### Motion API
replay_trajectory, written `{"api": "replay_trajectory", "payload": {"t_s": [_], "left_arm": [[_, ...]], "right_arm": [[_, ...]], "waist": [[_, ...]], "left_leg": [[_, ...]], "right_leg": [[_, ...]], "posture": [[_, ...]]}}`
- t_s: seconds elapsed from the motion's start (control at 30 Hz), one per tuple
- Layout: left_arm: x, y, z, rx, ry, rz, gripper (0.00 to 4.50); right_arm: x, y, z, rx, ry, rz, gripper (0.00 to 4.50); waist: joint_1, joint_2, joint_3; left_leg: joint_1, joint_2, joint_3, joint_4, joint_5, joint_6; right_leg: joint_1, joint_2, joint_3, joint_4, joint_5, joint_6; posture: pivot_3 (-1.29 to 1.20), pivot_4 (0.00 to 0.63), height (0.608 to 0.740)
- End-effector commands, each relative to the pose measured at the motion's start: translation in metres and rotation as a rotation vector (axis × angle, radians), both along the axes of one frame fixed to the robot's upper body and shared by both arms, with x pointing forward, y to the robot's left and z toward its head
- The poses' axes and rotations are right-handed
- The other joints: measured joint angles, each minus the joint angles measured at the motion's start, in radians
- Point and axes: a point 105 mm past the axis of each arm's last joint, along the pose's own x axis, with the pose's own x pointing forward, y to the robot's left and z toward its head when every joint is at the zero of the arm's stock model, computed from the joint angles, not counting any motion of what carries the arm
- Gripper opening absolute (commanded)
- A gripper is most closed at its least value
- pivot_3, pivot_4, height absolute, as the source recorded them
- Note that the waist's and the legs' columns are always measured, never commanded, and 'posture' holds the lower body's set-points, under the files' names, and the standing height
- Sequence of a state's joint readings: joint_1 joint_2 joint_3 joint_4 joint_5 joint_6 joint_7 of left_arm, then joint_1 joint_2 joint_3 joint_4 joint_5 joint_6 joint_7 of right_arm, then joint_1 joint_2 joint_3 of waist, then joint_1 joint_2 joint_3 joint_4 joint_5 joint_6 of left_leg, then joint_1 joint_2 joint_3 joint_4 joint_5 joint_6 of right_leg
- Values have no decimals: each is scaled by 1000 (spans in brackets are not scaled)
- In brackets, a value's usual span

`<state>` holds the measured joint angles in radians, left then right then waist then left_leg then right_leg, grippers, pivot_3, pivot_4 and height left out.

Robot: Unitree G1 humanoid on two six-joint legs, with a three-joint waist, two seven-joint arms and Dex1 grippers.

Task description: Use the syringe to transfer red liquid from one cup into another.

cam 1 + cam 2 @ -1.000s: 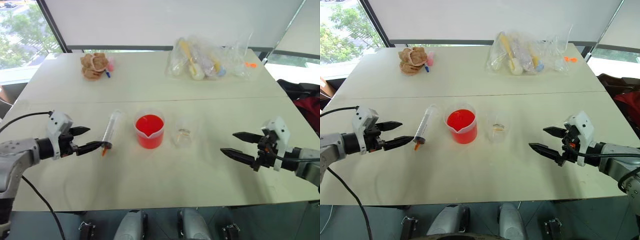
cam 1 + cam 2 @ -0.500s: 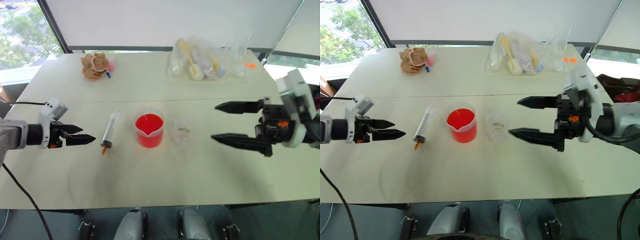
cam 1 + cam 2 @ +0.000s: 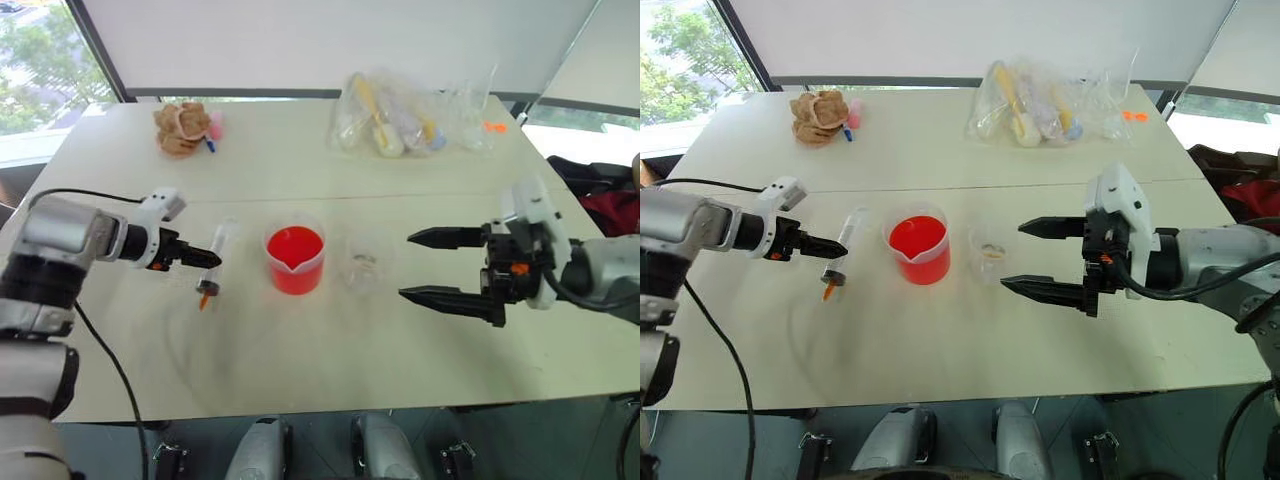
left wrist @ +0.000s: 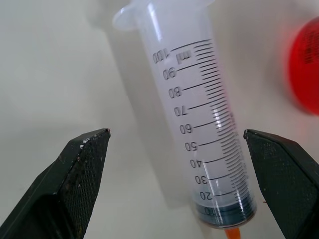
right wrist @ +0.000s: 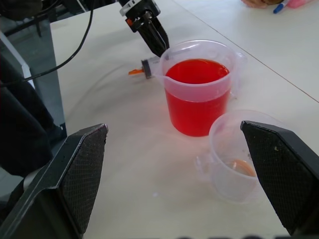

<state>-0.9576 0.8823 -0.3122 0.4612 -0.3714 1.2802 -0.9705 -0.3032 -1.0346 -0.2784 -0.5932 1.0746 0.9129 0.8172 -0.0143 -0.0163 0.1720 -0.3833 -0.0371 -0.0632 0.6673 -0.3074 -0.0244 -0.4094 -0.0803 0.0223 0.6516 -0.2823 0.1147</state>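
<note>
Clear plastic, empty and lying flat on the counter (image 3: 330, 350), the syringe (image 3: 214, 262) has not been picked up, so I judge the transfer barely begun: gripping it, drawing from the beaker and emptying into the small cup are all left. Nearest the robot, the right gripper (image 3: 425, 265) hovers above the counter with its jaws wide apart and holding nothing, just beside the small cup (image 3: 362, 264), which carries only a faint orange trace at its bottom. The left gripper (image 4: 174, 149) has its jaws apart on either side of the syringe barrel near the dark plunger seal, not closed on it. Between syringe and small cup, the spouted beaker (image 3: 295, 258) is well filled with red liquid (image 3: 294, 246).
</note>
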Motion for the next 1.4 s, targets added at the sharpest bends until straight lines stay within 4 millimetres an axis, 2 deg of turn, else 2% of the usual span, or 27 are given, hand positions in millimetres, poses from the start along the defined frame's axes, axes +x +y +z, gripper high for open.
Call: {"api": "replay_trajectory", "payload": {"t_s": [0.03, 0.2, 0.37, 0.47, 0.57, 0.7, 0.73, 0.87, 0.97, 1.07, 1.13, 1.2, 1.27, 1.4], "left_arm": [[9, -10, 4, 4, 21, -11, 4500], [25, -14, -14, 106, 52, 10, 4500], [40, -25, -25, 103, 66, 89, 4500], [46, -26, -29, 118, 54, 131, 4500], [49, -22, -32, 161, 42, 160, 3678], [51, -20, -30, 182, 33, 162, 1821], [51, -19, -28, 178, 32, 172, 1541], [53, -16, -21, 164, 12, 192, 1492], [59, -20, 6, 84, -64, 158, 1492], [67, -26, 81, -87, -298, 49, 1492], [62, -31, 123, -202, -433, -39, 1492], [53, -39, 172, -321, -707, -188, 1492], [44, -44, 197, -384, -883, -267, 1492], [31, -79, 219, -600, -968, -338, 1492]], "right_arm": [[-1, 2, 3, 19, -47, -8, 4461], [0, 2, -1, 45, -41, -32, 4461], [0, 3, -4, 70, -37, -57, 4461], [-1, 3, -5, 77, -34, -70, 4461], [-1, 0, -6, 76, -33, -88, 4500], [0, -2, -6, 85, -33, -105, 4500], [1, -2, -6, 86, -33, -111, 4500], [4, -3, -7, 91, -32, -120, 4500], [5, -8, -7, 89, -35, -150, 4500], [10, -24, 3, 96, -62, -220, 4500], [11, -34, 15, 119, -89, -253, 4500], [15, -44, 29, 151, -131, -293, 4500], [17, -50, 38, 164, -167, -317, 4500], [30, -50, 59, 130, -326, -381, 4500]], "waist": [[3, 0, 0], [5, 0, 0], [12, 2, -2], [17, 2, -2], [19, 2, -2], [17, 2, -2], [17, 2, -2], [18, 2, -2], [16, 1, -1], [14, -5, 3], [8, -10, 5], [7, -9, 5], [9, -9, 5], [17, -9, 5]], "left_leg": [[0, 0, 0, 0, 0, 0], [-2, -1, -1, 2, 0, 0], [-1, -2, -1, 2, 2, 2], [5, -2, -1, 2, 3, 3], [12, -2, -1, 2, 3, 4], [12, -2, -1, 2, 4, 4], [12, -2, -1, 2, 4, 4], [11, -2, -1, 2, 4, 4], [10, -2, -1, 2, 4, 3], [6, -1, -1, 2, 4, 3], [-10, -1, -2, 4, 7, -1], [-23, -1, -3, 12, 10, -7], [-25, -3, -2, 13, 10, -7], [-25, -5, -1, 16, 10, -6]], "right_leg": [[0, 0, 0, 0, 0, 0], [0, -1, 0, -1, 1, 1], [1, -1, 0, 0, 1, 2], [7, -2, 0, 1, 2, 3], [14, -2, 0, 0, 2, 3], [14, -2, 0, 0, 3, 4], [13, -2, 0, 0, 3, 4], [13, -2, 0, 0, 3, 4], [12, -2, 0, 1, 3, 4], [8, -1, 0, 1, 4, 3], [-9, -1, 0, 4, 5, 3], [-20, -2, 0, 10, 6, 3], [-22, -5, 0, 9, 6, 3], [-19, -7, 0, 5, 7, 6]], "posture": [[0, 150, 740], [0, 150, 740], [0, 150, 740], [0, 150, 740], [0, 150, 740], [0, 150, 740], [0, 150, 740], [0, 150, 740], [0, 150, 740], [0, 150, 740], [0, 150, 740], [0, 150, 740], [0, 150, 740], [0, 150, 740]]}}
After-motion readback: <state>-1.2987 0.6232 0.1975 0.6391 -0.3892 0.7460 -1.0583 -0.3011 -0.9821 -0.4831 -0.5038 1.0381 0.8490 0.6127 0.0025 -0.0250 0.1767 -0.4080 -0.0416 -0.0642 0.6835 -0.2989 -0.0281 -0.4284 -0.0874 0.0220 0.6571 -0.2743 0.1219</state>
